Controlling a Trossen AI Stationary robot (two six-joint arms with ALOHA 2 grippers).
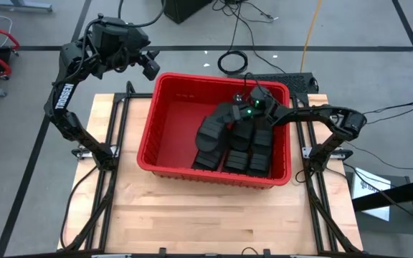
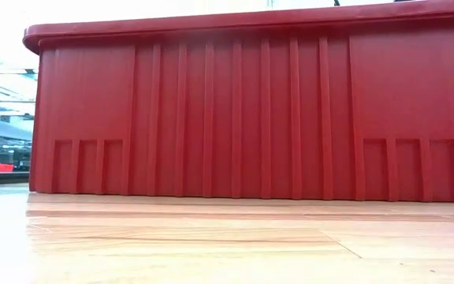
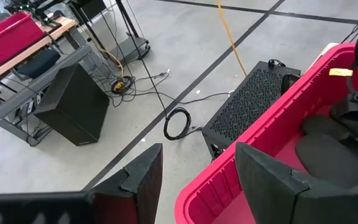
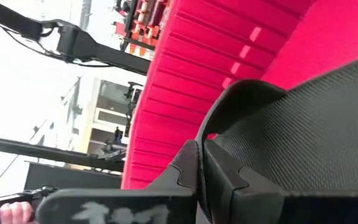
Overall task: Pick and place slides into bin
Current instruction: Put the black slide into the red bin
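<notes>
We are looking at a robotics lab or workshop: a wooden table [image 1: 192, 215] is standing on a taped concrete floor [image 1: 34, 208], with loose cables [image 1: 231, 61], black equipment cases [image 3: 73, 102] and metal racks [image 3: 17, 106] surrounding it.

Glossy ribbed red plastic bin [image 2: 243, 110], matte black foam-looking slides [image 1: 239, 136], smooth pale wood-grain tabletop [image 2: 211, 244].

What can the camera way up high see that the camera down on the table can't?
Only the high view shows the black slides piled inside, the right pincer shut down among them, and the left pincer open beyond the bin's far left corner. Only the low view shows the ribbed outer wall close up. Both show the red bin and the wooden table.
</notes>
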